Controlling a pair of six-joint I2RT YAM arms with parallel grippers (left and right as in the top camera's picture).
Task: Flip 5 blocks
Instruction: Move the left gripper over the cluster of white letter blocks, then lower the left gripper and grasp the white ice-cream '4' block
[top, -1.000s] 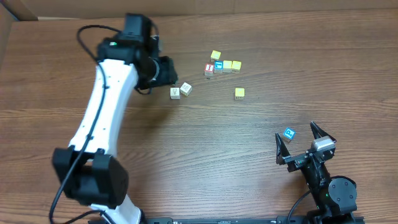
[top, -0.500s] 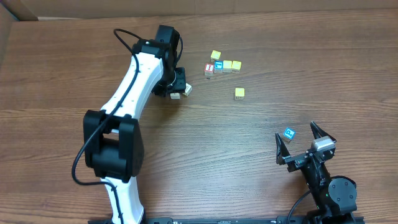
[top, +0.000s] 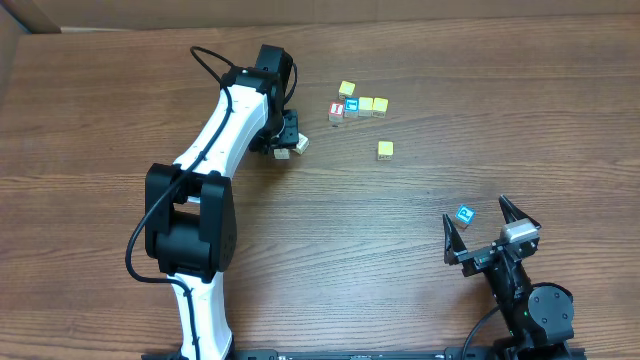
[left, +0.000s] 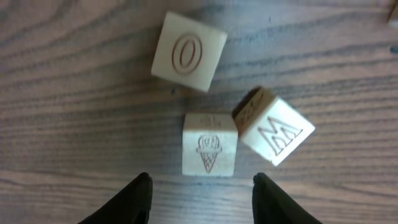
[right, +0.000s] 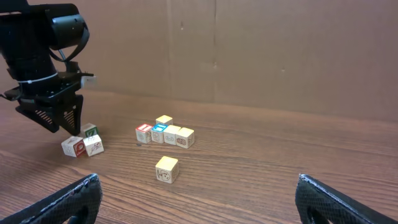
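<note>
Left gripper (left: 202, 190): jaws parted, gripping nothing. Both fingertips (left: 138, 199) stand just short of the ice-cream block, one to each side of it.
Left arm (top: 215, 140): stretched toward the far side of the table, wrist above the three cream blocks.
Ice-cream block (left: 210, 152): cream, flat on the table (left: 74, 124), drawing face up, clear of both fingers.
M block (left: 277, 132): cream, turned at an angle, one corner touching the ice-cream block's right edge.
O block (left: 188, 53): cream, beyond the other two and apart from them, slightly turned.
Right gripper (top: 476, 212): jaws spread wide and empty, at the near right of the table.
Blue-faced block (top: 465, 214): from overhead it lies between the right gripper's fingers, nearer the one on the robot's left. The fingers are well above it, not touching it.
Lone yellow block (top: 385, 149): alone mid-table, well apart from both grippers.
Row of blocks (top: 358, 106): one red-faced, one blue-faced and two pale yellow, side by side, with another yellow one just behind. The row sits to the right of the cream three.
</note>
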